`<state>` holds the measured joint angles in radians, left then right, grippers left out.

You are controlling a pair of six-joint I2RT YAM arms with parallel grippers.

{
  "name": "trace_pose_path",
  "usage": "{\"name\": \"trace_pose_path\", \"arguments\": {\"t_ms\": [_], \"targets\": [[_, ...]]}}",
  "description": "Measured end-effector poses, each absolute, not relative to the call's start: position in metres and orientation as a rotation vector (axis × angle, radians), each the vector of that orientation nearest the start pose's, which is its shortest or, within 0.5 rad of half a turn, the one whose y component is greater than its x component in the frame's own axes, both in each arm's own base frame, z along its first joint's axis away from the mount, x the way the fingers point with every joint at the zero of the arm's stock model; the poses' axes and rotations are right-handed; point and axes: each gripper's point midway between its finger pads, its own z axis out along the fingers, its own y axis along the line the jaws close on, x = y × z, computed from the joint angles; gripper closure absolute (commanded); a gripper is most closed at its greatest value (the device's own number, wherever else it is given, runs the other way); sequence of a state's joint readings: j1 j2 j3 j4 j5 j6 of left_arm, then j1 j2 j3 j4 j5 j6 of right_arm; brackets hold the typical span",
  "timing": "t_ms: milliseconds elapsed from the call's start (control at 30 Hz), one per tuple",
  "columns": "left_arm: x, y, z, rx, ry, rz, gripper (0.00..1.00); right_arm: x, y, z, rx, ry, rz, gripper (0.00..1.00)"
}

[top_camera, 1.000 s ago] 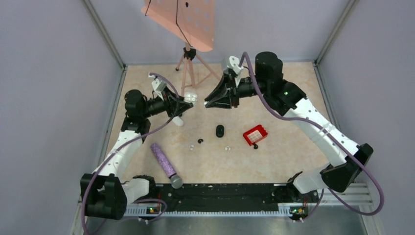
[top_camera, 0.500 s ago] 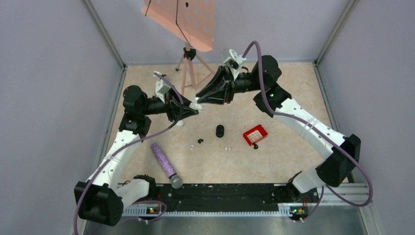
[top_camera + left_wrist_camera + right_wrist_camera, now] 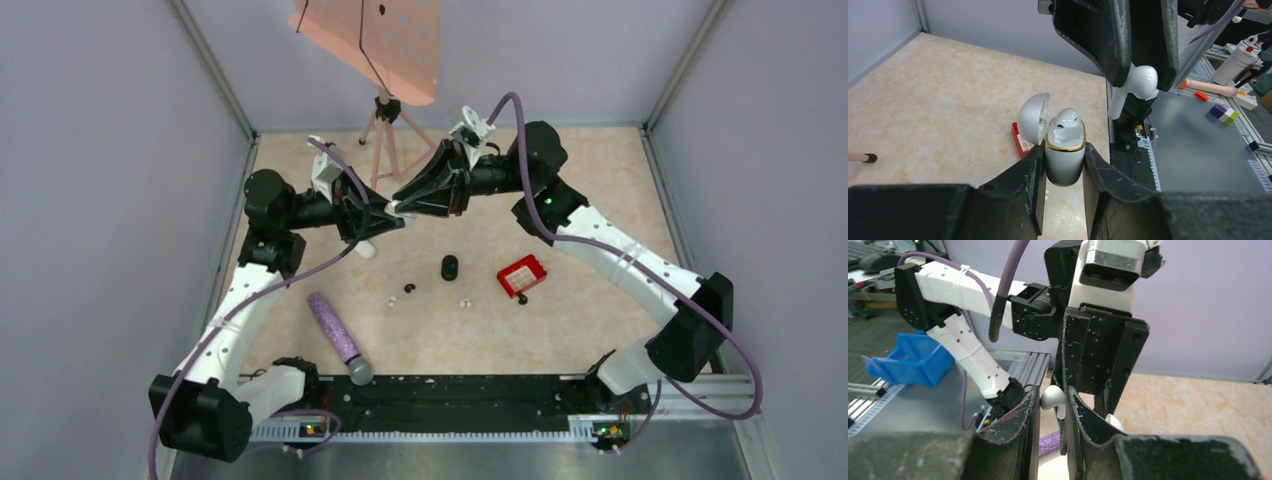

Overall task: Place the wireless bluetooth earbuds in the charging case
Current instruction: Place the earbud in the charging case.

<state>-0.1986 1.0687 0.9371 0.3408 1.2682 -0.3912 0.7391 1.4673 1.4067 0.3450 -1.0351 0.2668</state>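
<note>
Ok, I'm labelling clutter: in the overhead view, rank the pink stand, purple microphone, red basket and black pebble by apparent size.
1. pink stand (raised, perhaps nearer the camera)
2. purple microphone
3. red basket
4. black pebble

My table (image 3: 600,180) is sandy with pale swirls, like stone. At the far side, left of the middle, a pink stand (image 3: 385,140) has its thin legs spread on it. A purple microphone (image 3: 333,328) lies near me on the left, its grey head pointing at my near edge. In the middle lies a small black oval thing (image 3: 449,267). Just right of it sits a red basket (image 3: 522,274), with a tiny black bit (image 3: 522,298) touching its near side. Another black bit (image 3: 409,288) lies left of the oval. Two tiny pale bits (image 3: 388,299) lie near that one, apart from each other. A white thing (image 3: 366,249) lies farther left, half hidden.
</note>
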Motion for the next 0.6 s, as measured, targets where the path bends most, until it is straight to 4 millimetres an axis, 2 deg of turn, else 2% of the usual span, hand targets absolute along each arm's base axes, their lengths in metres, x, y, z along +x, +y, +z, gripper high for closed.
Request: {"name": "trace_pose_path", "arguments": {"t_ms": [300, 600], "targets": [[0.22, -0.22, 0.36, 0.979, 1.344, -1.329, 1.0, 0.204, 0.388, 0.429, -1.185, 1.022, 1.403, 0.91], [0.219, -0.22, 0.368, 0.978, 1.333, -1.329, 1.0, 0.215, 0.396, 0.418, -1.166, 1.056, 1.399, 0.91]]}}
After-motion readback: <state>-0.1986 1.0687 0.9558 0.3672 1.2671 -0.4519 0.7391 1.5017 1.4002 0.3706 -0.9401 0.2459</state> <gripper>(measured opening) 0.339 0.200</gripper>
